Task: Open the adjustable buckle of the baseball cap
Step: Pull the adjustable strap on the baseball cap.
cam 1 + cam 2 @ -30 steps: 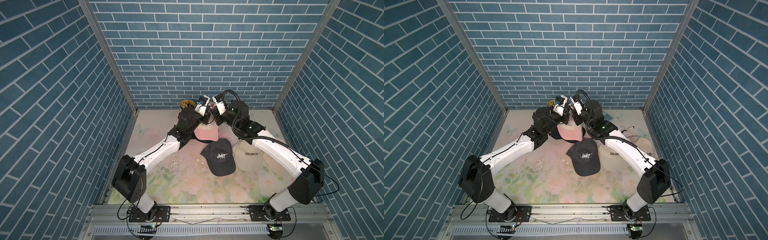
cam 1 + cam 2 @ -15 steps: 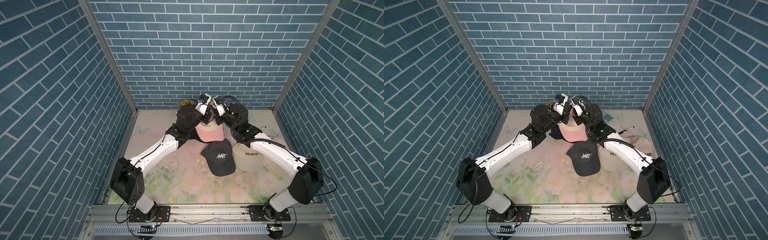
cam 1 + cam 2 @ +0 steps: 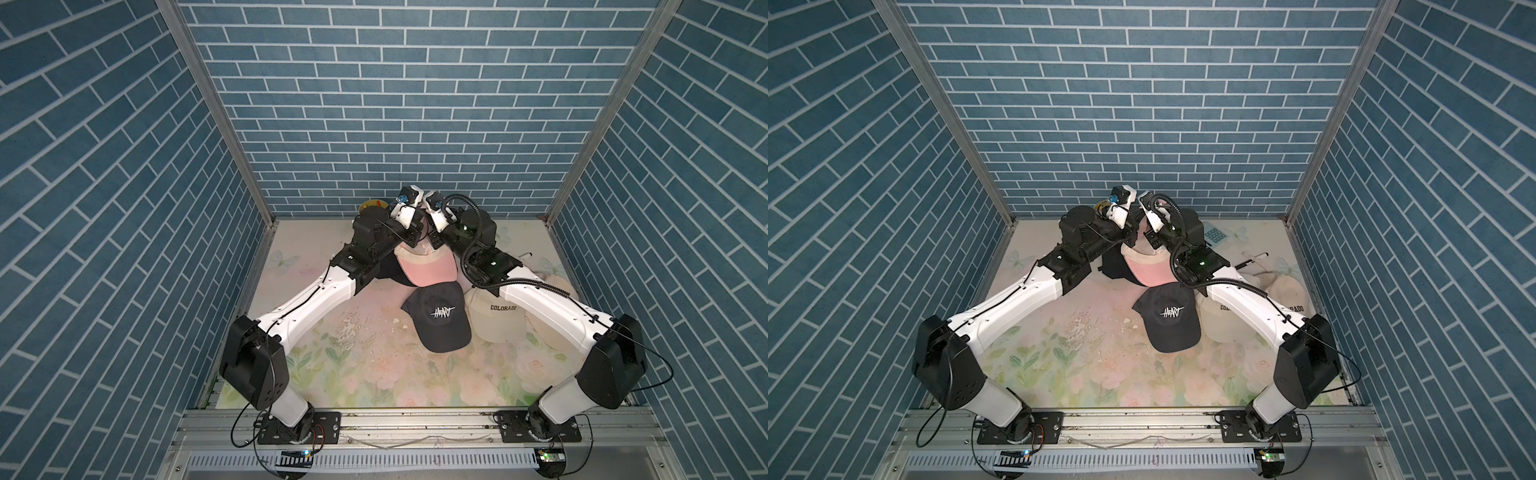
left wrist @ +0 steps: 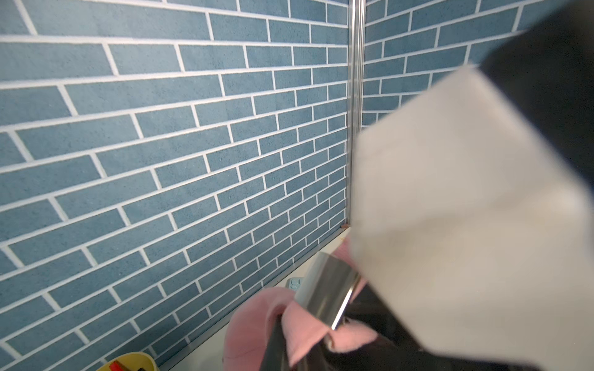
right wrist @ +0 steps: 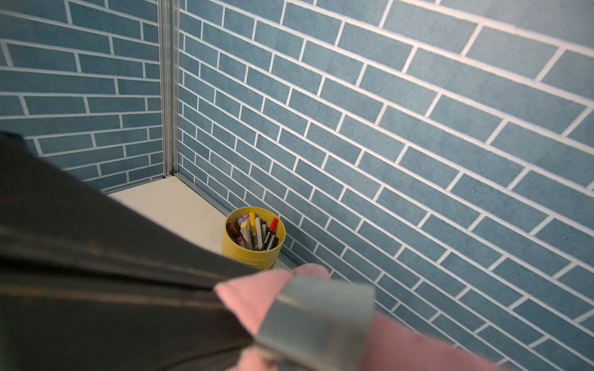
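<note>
A pink baseball cap (image 3: 424, 270) (image 3: 1147, 270) hangs lifted at the back middle, brim toward the front. My two grippers meet above its back. In the left wrist view its pink strap (image 4: 302, 324) runs through a silver metal buckle (image 4: 328, 289). My left gripper (image 3: 415, 230) (image 3: 1130, 232) is shut on that strap beside the buckle, with one dark finger (image 4: 273, 347) against the cloth. My right gripper (image 3: 434, 232) (image 3: 1151, 239) is closed on the buckle (image 5: 318, 318), which fills the near part of the right wrist view. The right fingers themselves are hidden.
A black HEART cap (image 3: 440, 320) and a cream COLORADO cap (image 3: 496, 320) lie in front of the pink one. A dark cap (image 3: 390, 270) lies under the left arm. A yellow pen cup (image 5: 254, 237) stands at the back wall. A keypad (image 3: 1216, 235) and a marker (image 3: 1252, 261) lie at the back right.
The right gripper has moved in toward the left one and narrowed onto the buckle. The left gripper stays shut on the strap, and the cap has risen slightly.
</note>
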{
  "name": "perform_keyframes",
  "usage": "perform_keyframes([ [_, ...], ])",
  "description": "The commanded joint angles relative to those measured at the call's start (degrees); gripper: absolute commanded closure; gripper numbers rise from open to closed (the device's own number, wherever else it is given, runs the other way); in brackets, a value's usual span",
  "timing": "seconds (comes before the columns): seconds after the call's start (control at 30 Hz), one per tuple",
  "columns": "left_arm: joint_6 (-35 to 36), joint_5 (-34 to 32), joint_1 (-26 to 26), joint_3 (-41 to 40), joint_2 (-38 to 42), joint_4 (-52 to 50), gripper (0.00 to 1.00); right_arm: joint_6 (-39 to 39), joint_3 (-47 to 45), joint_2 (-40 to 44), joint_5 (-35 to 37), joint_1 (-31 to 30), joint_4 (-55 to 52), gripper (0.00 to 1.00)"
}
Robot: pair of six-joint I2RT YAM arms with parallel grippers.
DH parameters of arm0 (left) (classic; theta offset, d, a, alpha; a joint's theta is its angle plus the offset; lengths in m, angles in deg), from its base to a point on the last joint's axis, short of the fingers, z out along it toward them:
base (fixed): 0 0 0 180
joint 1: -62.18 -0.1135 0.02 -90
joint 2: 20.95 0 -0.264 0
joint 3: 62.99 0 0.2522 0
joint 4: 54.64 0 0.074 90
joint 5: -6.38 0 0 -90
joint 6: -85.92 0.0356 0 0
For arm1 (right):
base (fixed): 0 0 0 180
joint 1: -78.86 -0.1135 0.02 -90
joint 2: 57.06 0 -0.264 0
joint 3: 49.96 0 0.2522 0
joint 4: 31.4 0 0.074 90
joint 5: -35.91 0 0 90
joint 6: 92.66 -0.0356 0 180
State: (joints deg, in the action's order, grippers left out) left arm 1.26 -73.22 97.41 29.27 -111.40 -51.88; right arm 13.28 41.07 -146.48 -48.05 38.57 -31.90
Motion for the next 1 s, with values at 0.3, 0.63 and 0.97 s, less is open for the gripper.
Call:
perform_keyframes([
  [0.3, -0.2, 0.2, -0.7, 0.1, 1.2, -3.2, 1.00, -1.4, 0.0, 2.6, 6.5, -0.2, 2.8, 0.98],
  [0.63, 2.3, -1.0, -0.8, -2.4, 3.2, -6.5, 1.00, -15.4, 2.1, 1.5, 5.8, 3.0, -0.5, 1.00],
  [0.97, 3.4, -2.2, -0.7, -3.2, 3.2, -12.1, 1.00, -22.6, 3.1, 0.5, 5.2, 4.7, -1.1, 1.00],
])
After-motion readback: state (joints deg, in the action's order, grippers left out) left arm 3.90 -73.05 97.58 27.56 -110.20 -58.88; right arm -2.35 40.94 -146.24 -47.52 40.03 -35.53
